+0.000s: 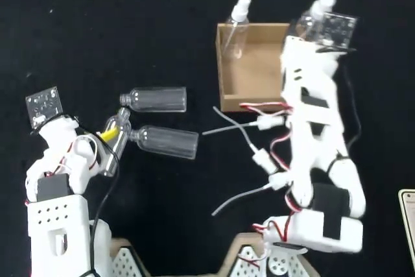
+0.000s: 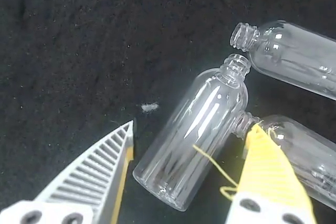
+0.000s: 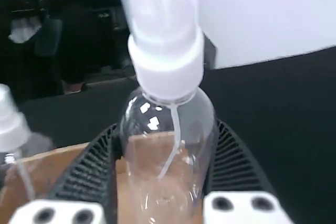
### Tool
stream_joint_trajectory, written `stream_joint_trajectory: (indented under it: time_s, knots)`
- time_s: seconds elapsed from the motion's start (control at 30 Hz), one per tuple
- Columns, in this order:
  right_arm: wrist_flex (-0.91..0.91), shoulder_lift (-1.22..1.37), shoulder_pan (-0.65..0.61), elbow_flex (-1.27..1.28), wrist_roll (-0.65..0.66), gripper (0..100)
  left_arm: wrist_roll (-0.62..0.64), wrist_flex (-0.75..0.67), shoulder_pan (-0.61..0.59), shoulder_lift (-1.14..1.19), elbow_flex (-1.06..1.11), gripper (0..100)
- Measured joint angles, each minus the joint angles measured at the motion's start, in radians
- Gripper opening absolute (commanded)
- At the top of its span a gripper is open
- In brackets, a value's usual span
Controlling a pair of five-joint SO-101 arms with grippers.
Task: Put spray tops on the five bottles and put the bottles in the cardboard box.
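Left tool open around one uncapped bottle, two more beside it; right tool grips a capped bottle over the box, another inside.

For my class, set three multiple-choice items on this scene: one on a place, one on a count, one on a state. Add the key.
1. Where is the standing bottle? A in the box; B on a shelf; C on a chair.
2. How many uncapped bottles lie on the table? A one; B three; C five.
3. The right gripper is: A open, empty; B shut on a cloth; C shut on a capped bottle.
Key: 1 A, it stands upright in the box's corner. 2 B, three lie there without tops. 3 C, it clamps that bottle, spray top on.
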Motion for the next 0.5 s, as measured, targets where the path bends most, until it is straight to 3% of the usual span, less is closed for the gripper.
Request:
stream_joint_trajectory:
  time_s: [0.27,0.37,0.5]
  knots:
    - [0.336,-0.315,0.203,0.031,0.0,10.9,0.0,0.0,0.0,0.0,0.0,33]
    - [0.322,-0.374,0.282,0.123,0.0,10.9,0.0,0.0,0.0,0.0,0.0,33]
    - [0.147,-0.436,0.354,0.311,0.017,10.9,0.0,0.0,0.0,0.0,0.0,33]
